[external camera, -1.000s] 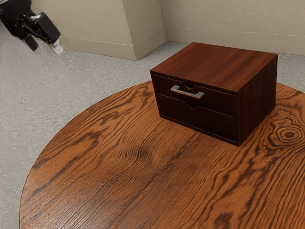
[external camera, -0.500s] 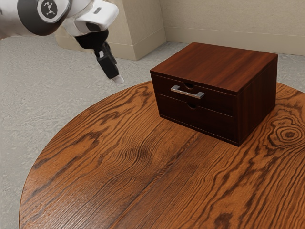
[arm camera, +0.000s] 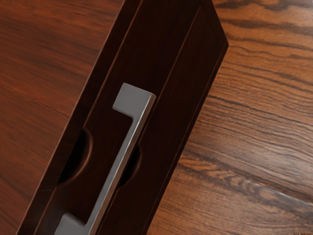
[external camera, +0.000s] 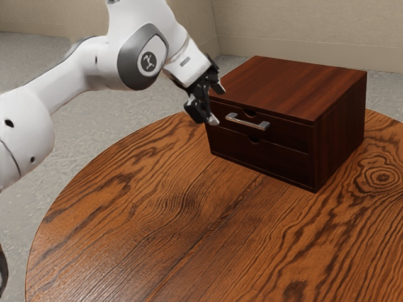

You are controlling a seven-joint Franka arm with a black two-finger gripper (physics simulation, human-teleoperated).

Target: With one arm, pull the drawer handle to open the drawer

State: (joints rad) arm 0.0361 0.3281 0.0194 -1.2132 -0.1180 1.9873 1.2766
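Now the end effector (external camera: 210,118), whose width I cannot tell, should centre on the drawer handle (external camera: 247,121) before pulling.

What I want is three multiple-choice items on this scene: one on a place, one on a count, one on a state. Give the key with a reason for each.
1. Where is the gripper relative to the cabinet?
A. Above its top
B. At its front, by the end of the handle toward the exterior view's left
C. Behind it

2. How many metal handles does the cabinet's front carry?
A. One
B. Two
C. Three

3. What state is the top drawer in?
A. Pulled halfway out
B. Taken out
C. Shut

Key: 1 B, the gripper sits at the front's corner beside that end of the handle; 2 A, there is a single silver bar, on the top drawer; 3 C, its front lies level with the front of the lower drawer.
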